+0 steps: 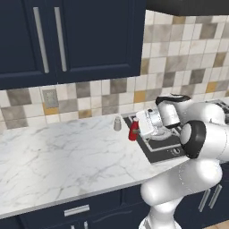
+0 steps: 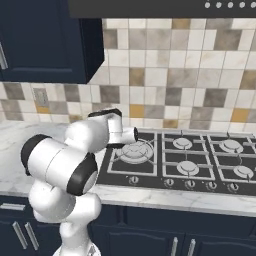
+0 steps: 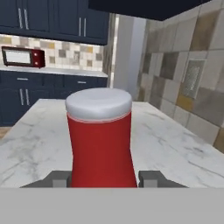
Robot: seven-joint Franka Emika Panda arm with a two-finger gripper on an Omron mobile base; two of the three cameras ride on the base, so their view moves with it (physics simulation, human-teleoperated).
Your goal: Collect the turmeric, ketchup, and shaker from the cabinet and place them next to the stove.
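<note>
Closest to the lens in the hand view stands the ketchup [image 3: 100, 140], a red bottle with a white cap, centred low in the frame with the tool's [image 3: 103, 179] two dark finger tips pressed against its sides, so the tool is closed on the bottle. Behind it the marble worktop [image 3: 175, 148] runs away toward the upper left of that frame, where a red microwave [image 3: 22, 57] sits on a far counter under navy wall cupboards.

In the left base view, going from left to right, the cabinet [image 1: 67, 40] fills the upper left, both doors closed, their two silver bar handles side by side. Below it a grey outlet plate [image 1: 50, 98] sits in the tiled backsplash. The pale worktop [image 1: 58, 156] spreads across the lower left and centre. Near the frame's middle the shaker [image 1: 117, 124] stands upright on the worktop, just left of the stove's edge. Just beside it, slightly lower and to the right, the ketchup [image 1: 133, 132] is held in the tool [image 1: 136, 132] at the left edge of the stove [image 1: 159, 150]; whether its base touches the surface cannot be told. The white arm occupies the lower right.

In the right base view the arm rises at lower left, and the stove [image 2: 200, 160] with its grey grates and front knobs stretches to the right edge.
</note>
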